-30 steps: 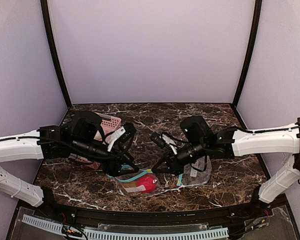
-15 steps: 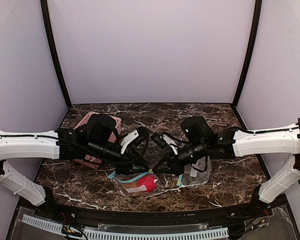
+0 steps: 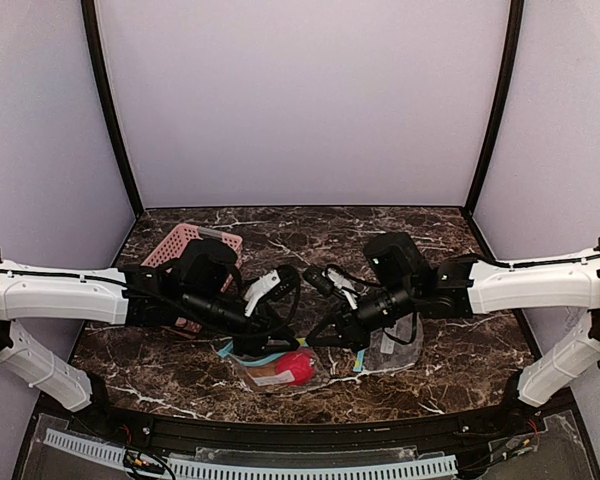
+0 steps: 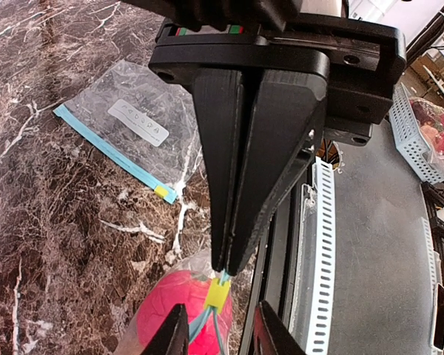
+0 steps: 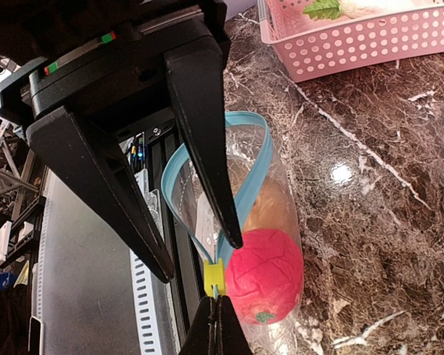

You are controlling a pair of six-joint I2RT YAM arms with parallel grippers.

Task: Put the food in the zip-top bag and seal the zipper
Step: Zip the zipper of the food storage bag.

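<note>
Two of the four food pieces are already inside the zip-top bag, which lies at the near middle of the table: the red-pink ball and the brown-orange bun. The green sprig and whitish piece sit in the pink basket, far left.

In the last second the left end effector has moved slightly right over the bag. It has also narrowed from wide to a modest gap, and its jaws now straddle the blue zip track without visibly pinching it. The right end effector has stayed clamped on the yellow slider. This looks like a setup for working the bag's mouth, but sealing now would strand two pieces.

The bag is thin, crinkly clear film. The ball is round with a patterned matte skin, the basket is rigid perforated plastic, and the table is glossy dark marble. A second bag lies flat to the right.
</note>
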